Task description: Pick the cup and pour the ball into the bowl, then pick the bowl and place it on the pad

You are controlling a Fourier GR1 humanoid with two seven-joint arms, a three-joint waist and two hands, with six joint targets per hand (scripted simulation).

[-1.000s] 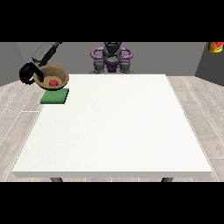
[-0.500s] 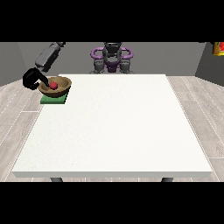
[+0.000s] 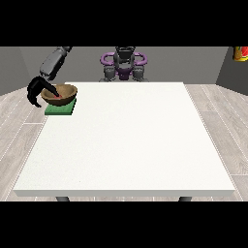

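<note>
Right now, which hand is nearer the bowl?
Right, which is the hand at the view's left. It is at the rim of the bowl, which sits on the green pad with the ball inside. No other hand shows anywhere in the view.

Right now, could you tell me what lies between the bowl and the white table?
The green pad lies there: in the front view, the bowl sits on it at the table's corner.

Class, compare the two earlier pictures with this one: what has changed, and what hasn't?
The bowl has settled lower onto the green pad, and the hand at the view's left has come down with it, at its rim. The red ball stays inside; the table is unchanged.
</note>
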